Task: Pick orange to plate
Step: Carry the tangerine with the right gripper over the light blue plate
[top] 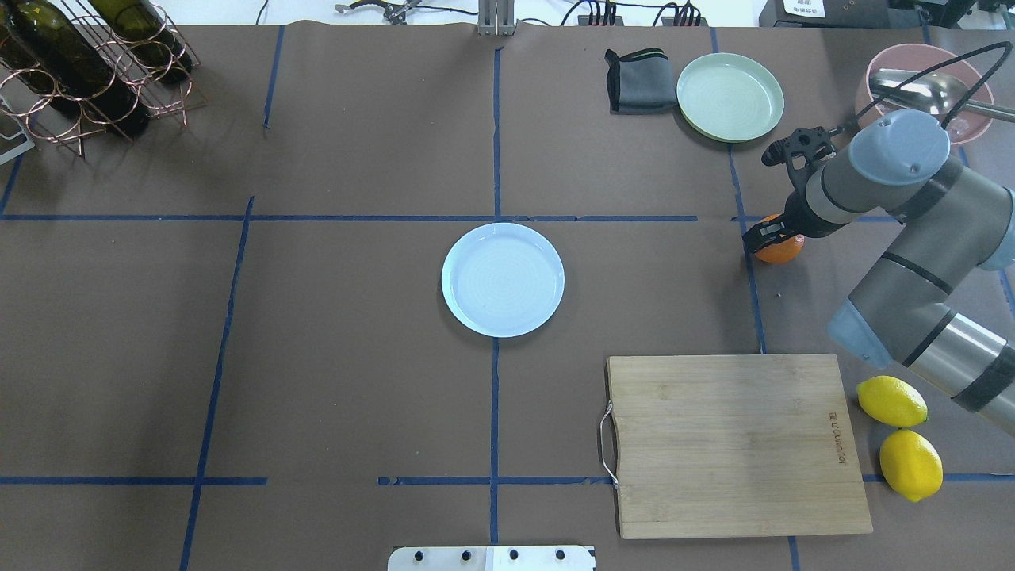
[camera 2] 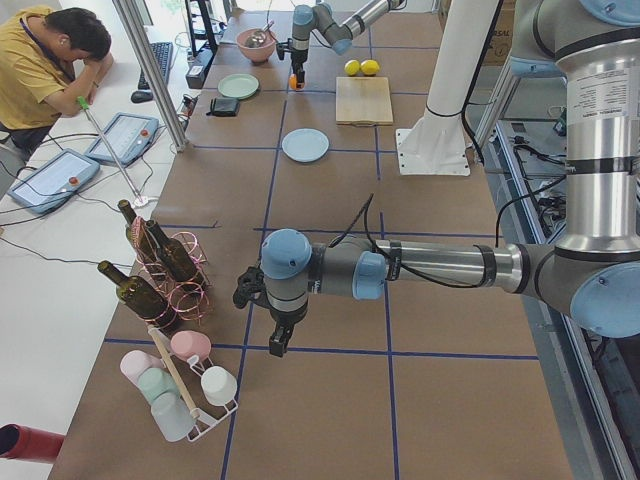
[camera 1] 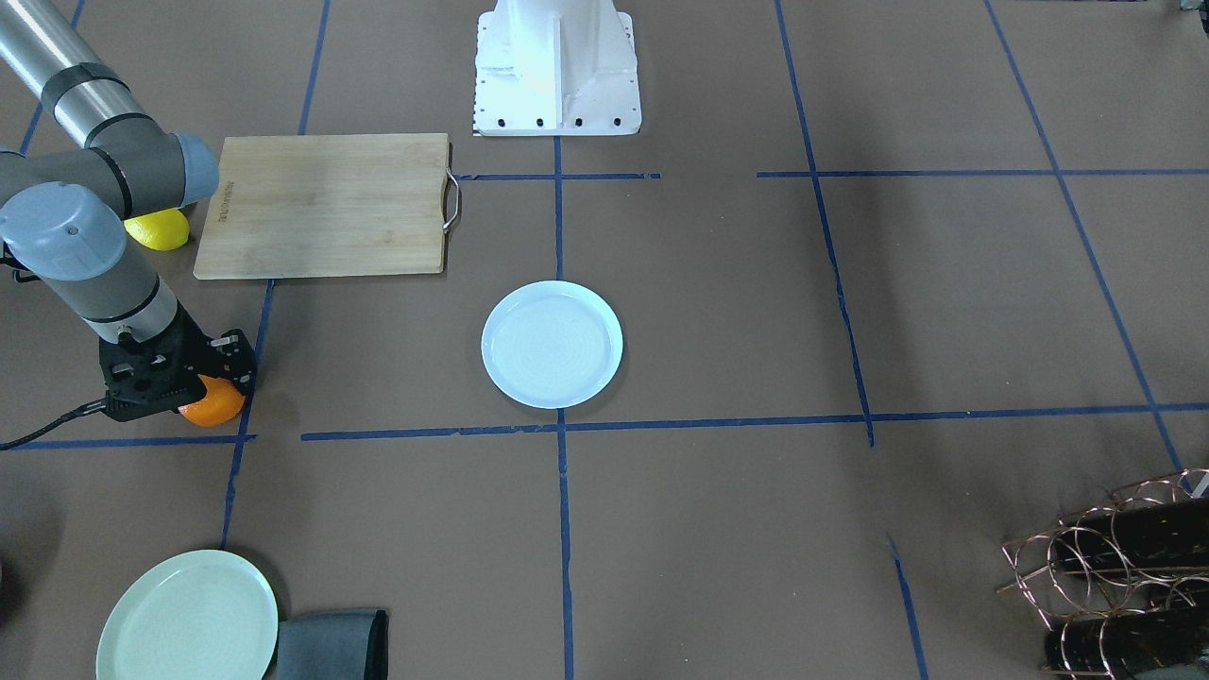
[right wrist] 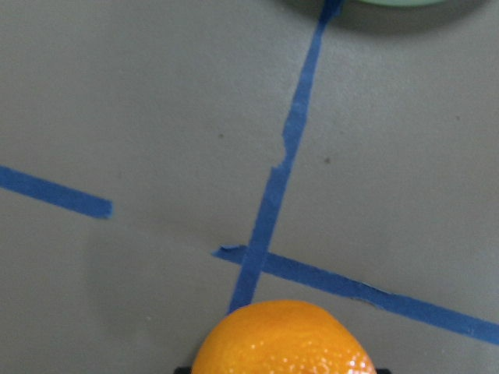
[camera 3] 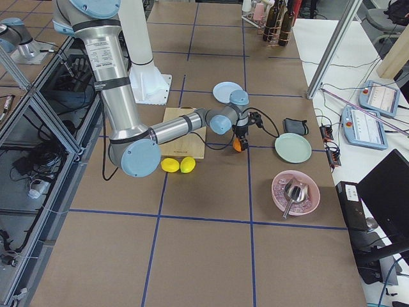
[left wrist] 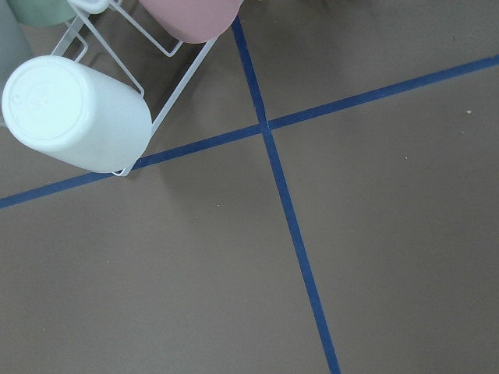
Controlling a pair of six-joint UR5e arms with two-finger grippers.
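- The orange (top: 779,250) is on the robot's right side of the table (top: 357,381), at a crossing of blue tape lines (right wrist: 273,195), well apart from the plate (top: 503,279)
- In the right wrist view it fills the bottom middle, with the tape crossing just beyond it
- The right gripper (top: 773,236) is down over the orange, pointing at the table; one black finger (top: 757,235) shows just beside the fruit on the plate's side, and the other is hidden behind the wrist
- I cannot tell from my screens whether the fingers are pressing on the orange or only straddling it, nor whether it rests on the table
- The plate lies bare at the table's middle, on a tape line
- Beyond the orange are the pale green plate (top: 729,97), a folded grey cloth (top: 634,79) just beside it, and a pink bowl (top: 912,51) holding a metal ladle (top: 912,87)
- Nearer the robot are a wooden cutting board (top: 733,444) and two lemons (top: 891,400) beside it
- The left gripper (camera 2: 276,345) hangs over bare table near a cup rack (camera 2: 180,385), far from the orange; only the side camera shows it, so I cannot tell how wide it stands
- A wire rack of bottles (top: 87,63) stands in the far left corner
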